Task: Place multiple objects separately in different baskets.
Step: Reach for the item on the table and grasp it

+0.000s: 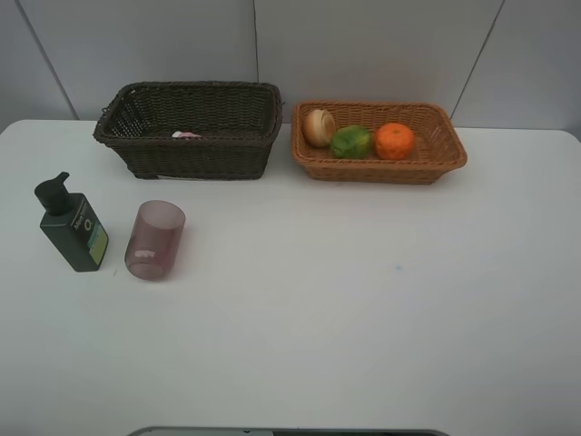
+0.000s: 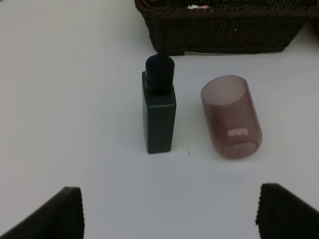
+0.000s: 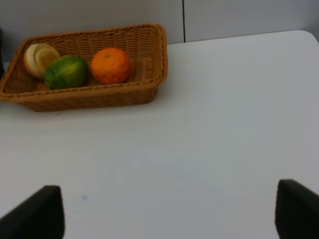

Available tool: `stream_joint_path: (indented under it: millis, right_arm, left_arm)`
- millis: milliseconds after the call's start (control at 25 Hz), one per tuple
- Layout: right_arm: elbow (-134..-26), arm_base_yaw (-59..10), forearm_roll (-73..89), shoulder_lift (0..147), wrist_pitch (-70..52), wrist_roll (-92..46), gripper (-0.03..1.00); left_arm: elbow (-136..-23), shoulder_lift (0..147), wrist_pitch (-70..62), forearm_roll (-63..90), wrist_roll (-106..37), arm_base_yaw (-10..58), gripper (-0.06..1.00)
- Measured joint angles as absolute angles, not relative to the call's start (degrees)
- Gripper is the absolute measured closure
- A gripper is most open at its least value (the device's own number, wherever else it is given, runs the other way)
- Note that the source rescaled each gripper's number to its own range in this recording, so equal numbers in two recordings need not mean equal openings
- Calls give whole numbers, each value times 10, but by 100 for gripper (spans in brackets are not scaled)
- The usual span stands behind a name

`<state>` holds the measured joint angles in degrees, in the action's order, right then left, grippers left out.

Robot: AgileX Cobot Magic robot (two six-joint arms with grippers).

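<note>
- Left wrist view: the left end effector [image 2: 169,214] has its two dark ribbed fingers [image 2: 55,216] spread wide, with nothing between them, above the white surface [image 2: 75,99].
- Straight ahead of it, near, stands the dark green rectangular pump bottle [image 2: 159,117], upright, with its black pump head on top.
- Just beside the bottle, on the side towards the right arm and not touching it, stands the translucent purple plastic cup [image 2: 232,117].
- Farther ahead, beyond both, is the dark brown deep wicker basket [image 2: 219,30]. A small pink item [image 2: 198,7] shows over its rim, too little of it to say more.
- Right wrist view: the right end effector [image 3: 167,211] is also spread wide and grips nothing.
- Well ahead of it, off towards the left arm's side, sits the light orange-tan shallow wicker basket [image 3: 149,59].
- Inside that basket, in a row, lie a pale tan apple-like fruit [image 3: 40,57], a green round fruit [image 3: 66,72] touching it, and an orange [image 3: 110,65] just beside the green one.
- Exterior high view: the two baskets stand side by side at the far edge of the surface, close together. Neither end effector shows here.
</note>
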<state>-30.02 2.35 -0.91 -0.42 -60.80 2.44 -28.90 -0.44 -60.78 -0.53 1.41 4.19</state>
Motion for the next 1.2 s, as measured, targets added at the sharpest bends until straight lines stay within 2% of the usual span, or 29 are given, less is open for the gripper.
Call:
stream_joint_path:
  millis: [920,1080,1200]
  right_arm:
    - [-300,23,-9,-4,-608,26,6]
    - [-300,23,-9,-4,-608,26,6]
    - [-300,23,-9,-4,-608,26,6]
  left_arm:
    - [-293,-3,-602,-9,14,45,13]
    - [-317,35,-503,-9,19,45,13]
    - [-339,116,-449,-8,21,46,13]
